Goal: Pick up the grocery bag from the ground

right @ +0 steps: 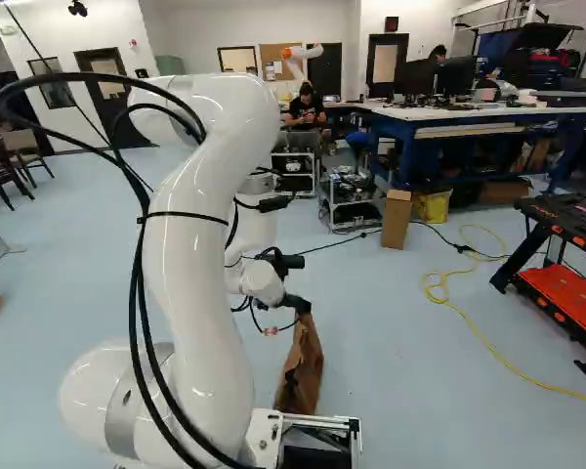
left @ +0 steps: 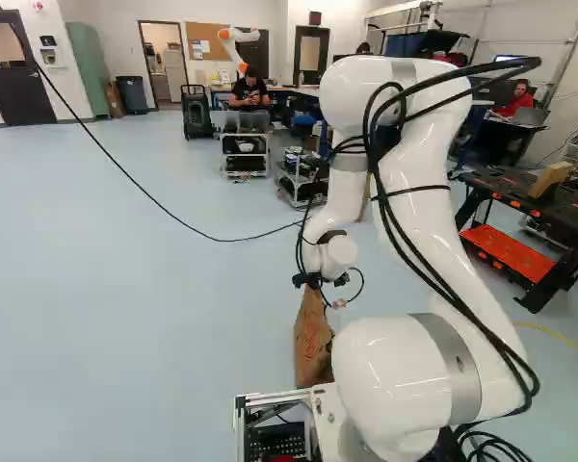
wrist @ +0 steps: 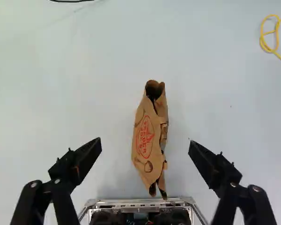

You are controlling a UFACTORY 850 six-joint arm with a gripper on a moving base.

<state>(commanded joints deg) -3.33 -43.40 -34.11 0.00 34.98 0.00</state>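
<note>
In the left base view my gripper (left: 320, 280) is over the brown paper grocery bag (left: 313, 337), which stands on the floor just ahead of the base. The right base view shows the same bag (right: 301, 369) below the gripper. Seen from the wrist, the gripper (wrist: 145, 146) has its two black fingers spread wide, one on each side of the bag (wrist: 147, 140), touching neither side. The bag is narrow and upright, with red print on one face and its top partly open. Nothing is held.
The base's metal frame (wrist: 140, 202) lies close beside the bag. A yellow cord (right: 469, 318) runs over the floor. A black and orange workbench (left: 530, 255), a cardboard box (right: 396, 219) and wheeled carts (left: 246, 154) stand farther off. Another robot (left: 233, 43) is at the back.
</note>
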